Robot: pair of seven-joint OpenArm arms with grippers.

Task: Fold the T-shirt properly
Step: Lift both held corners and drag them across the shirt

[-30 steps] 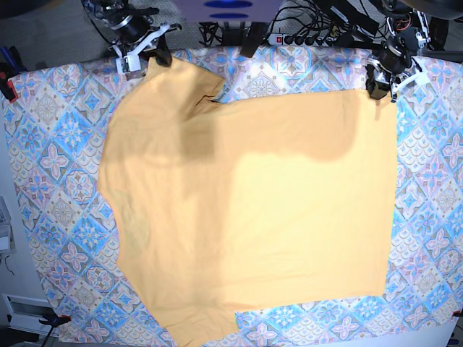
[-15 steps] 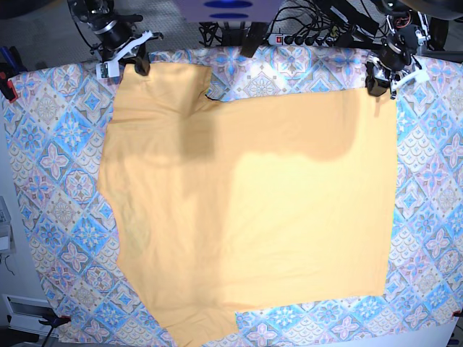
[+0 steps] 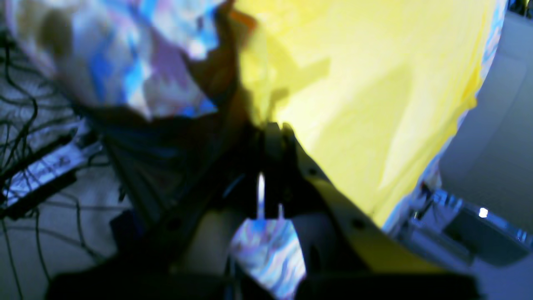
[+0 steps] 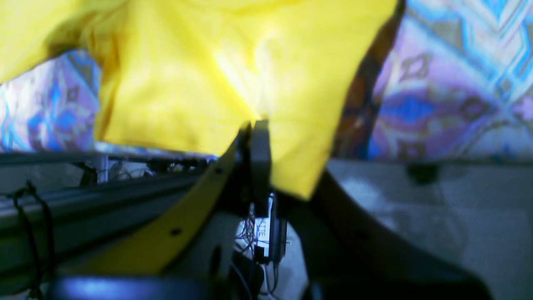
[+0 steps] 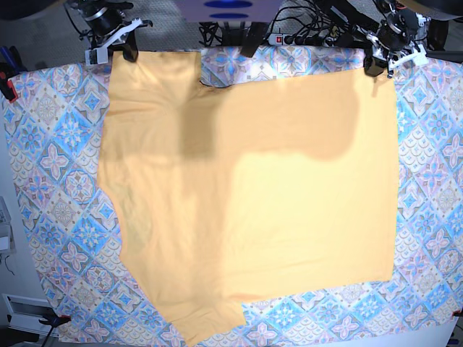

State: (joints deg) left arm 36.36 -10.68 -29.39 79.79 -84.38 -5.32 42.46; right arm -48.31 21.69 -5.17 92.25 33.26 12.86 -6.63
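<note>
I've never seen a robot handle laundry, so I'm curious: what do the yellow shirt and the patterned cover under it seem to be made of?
The T-shirt looks like soft, matte knit cloth, probably cotton: it lies limp, with gentle wrinkles, and puckers where the right gripper pinches it. The tablecloth looks like thin printed fabric with a flat, dull finish and blue-and-pink tile motifs. Woven or coated, I cannot tell.

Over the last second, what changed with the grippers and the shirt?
Both grippers, right gripper and left gripper, pulled the yellow-orange cotton T-shirt toward the far table edge, the right one also outward, stretching its far hem taut. Both stayed clamped on the cloth; the blue-and-pink tile-patterned tablecloth didn't shift.
</note>
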